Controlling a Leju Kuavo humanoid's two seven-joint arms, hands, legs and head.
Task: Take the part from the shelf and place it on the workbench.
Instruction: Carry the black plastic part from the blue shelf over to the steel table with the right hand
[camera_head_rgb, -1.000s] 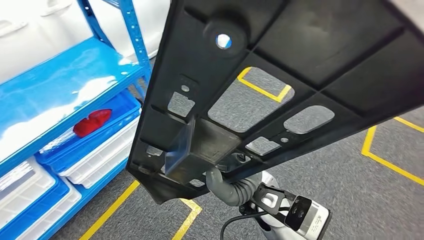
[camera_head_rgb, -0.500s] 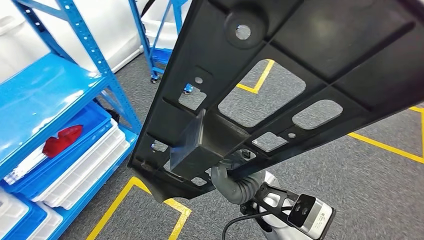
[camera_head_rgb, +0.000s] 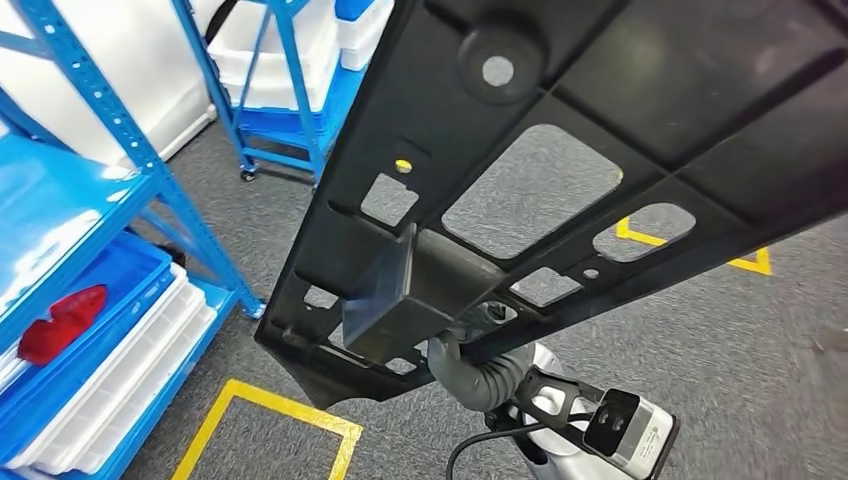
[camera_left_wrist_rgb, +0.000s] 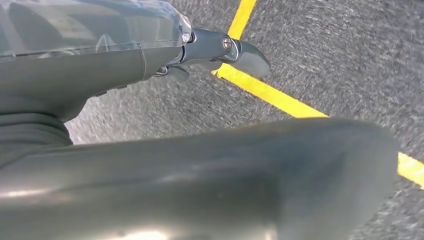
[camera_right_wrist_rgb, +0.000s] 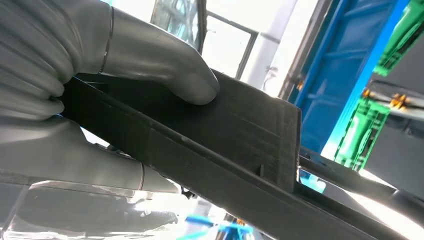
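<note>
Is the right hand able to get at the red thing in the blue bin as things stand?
Probably not. The right hand grips the black part, so its fingers are taken, and the red thing lies in a blue bin on the shelf, far off to the robot's left.

Head view high, looking down, right wrist view close on part (camera_right_wrist_rgb: 240, 135)
</note>
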